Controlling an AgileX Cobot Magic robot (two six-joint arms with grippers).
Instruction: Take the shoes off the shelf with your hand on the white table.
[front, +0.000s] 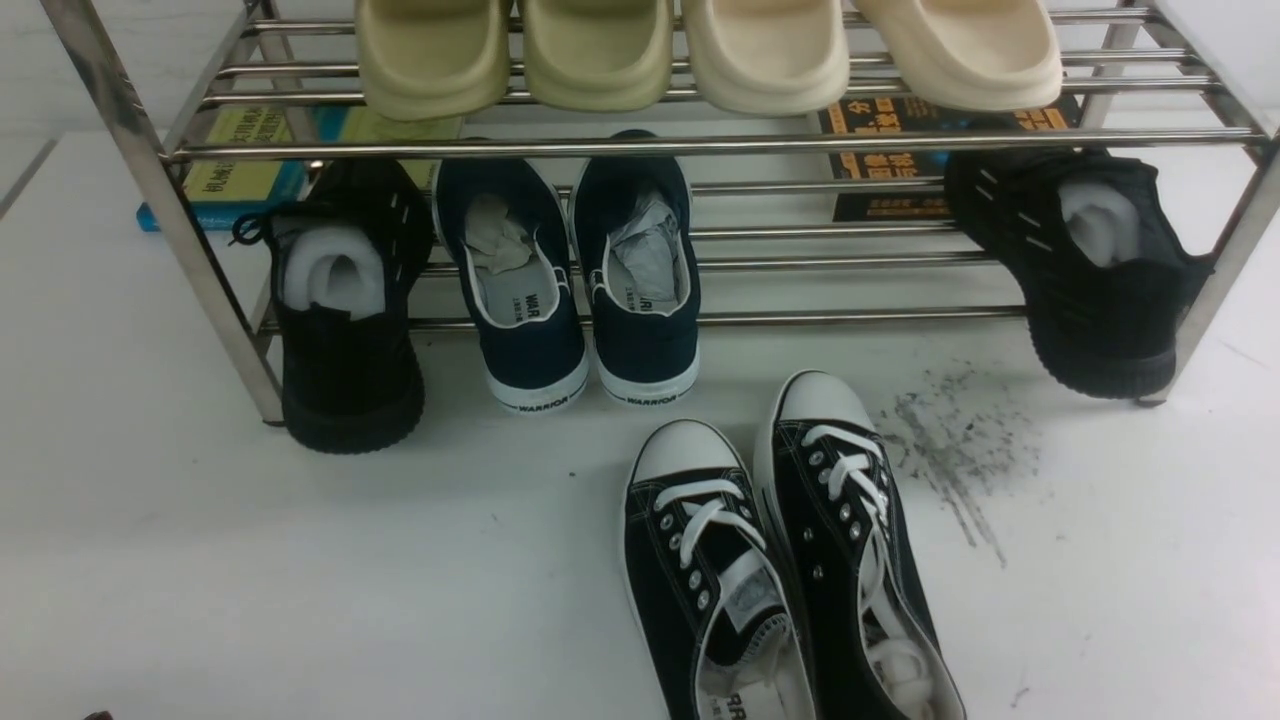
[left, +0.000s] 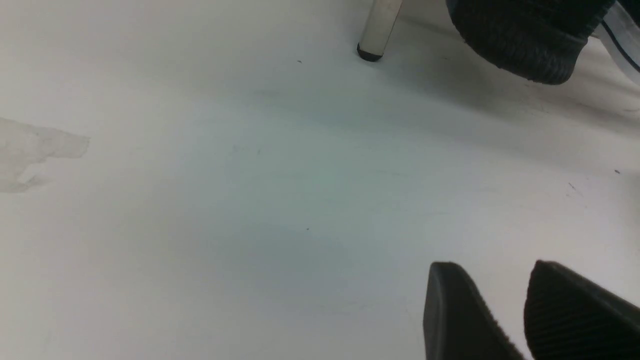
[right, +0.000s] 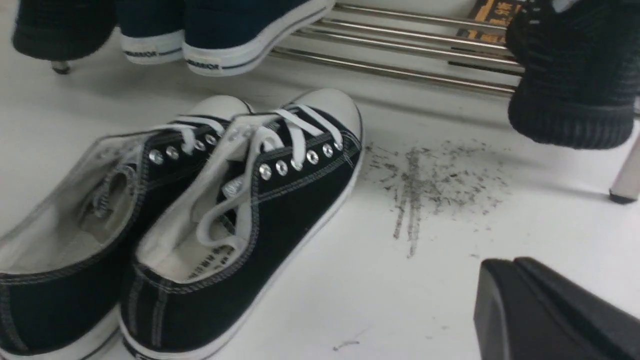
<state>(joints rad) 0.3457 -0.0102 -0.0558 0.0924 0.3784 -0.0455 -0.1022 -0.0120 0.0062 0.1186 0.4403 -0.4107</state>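
Note:
The pair of black canvas sneakers (front: 700, 560) with white laces and toe caps stands side by side on the white table (front: 300, 560), toes toward the chrome shelf (front: 700, 145), just in front of it. They also show in the right wrist view (right: 280, 200). My right gripper (right: 505, 265) is shut and empty, well above the table beside the sneakers, near the grey scuff marks (right: 430, 180). My left gripper (left: 495, 265) is open and empty over bare table near a shelf leg (left: 377, 30). Neither gripper shows in the front view.
On the lower shelf tier are a navy WARRIOR pair (front: 580, 280) and two all-black knit shoes (front: 345, 300) (front: 1090, 270) at the ends. Several cream slippers (front: 700, 50) sit on top. Books (front: 240, 170) lie behind. A knit shoe's heel (left: 525, 35) overhangs near my left gripper.

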